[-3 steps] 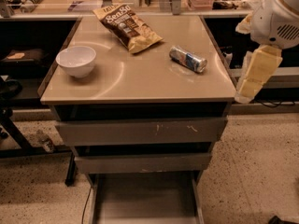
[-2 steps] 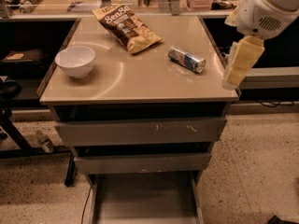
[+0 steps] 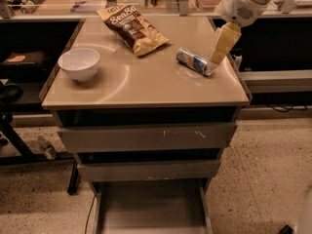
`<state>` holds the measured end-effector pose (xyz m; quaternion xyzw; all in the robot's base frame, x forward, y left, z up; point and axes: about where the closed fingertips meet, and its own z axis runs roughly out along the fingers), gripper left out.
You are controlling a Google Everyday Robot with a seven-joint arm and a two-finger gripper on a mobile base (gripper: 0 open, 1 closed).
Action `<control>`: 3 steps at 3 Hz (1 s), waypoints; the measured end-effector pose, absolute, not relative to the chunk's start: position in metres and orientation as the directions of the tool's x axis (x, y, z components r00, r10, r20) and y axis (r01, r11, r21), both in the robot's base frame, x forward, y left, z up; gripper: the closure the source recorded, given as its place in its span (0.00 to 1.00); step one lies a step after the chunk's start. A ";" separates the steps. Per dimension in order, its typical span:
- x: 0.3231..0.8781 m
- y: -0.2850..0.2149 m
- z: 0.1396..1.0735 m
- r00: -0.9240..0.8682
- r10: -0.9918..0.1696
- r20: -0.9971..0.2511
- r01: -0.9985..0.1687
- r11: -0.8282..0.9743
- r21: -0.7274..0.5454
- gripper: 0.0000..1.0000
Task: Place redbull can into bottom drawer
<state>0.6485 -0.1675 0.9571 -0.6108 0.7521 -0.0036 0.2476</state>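
Observation:
The redbull can point(image 3: 195, 61) lies on its side on the tan countertop point(image 3: 141, 82), right of centre. My gripper point(image 3: 218, 56) hangs from the white arm at the upper right, its cream fingers pointing down with the tips well above the counter near the can. The bottom drawer point(image 3: 151, 211) is pulled out at the foot of the cabinet, its flat floor bare. The two upper drawers are closed.
A white bowl point(image 3: 79, 63) sits on the counter's left side. A brown chip bag point(image 3: 132, 27) lies at the back centre. Shelving and clutter stand behind the counter, and speckled floor point(image 3: 263, 174) lies to the right.
My arm has swung left and inward from beyond the counter's right edge, bringing the gripper high over the counter near the can. The can, bowl and bag have not moved.

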 end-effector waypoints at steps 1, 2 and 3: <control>0.656 -0.168 0.959 -0.131 -0.917 -0.377 -0.912 0.261 -0.316 0.00; 0.660 -0.170 0.951 -0.145 -0.894 -0.425 -0.912 0.287 -0.292 0.00; 0.663 -0.183 0.921 -0.227 -0.816 -0.531 -0.897 0.387 -0.211 0.00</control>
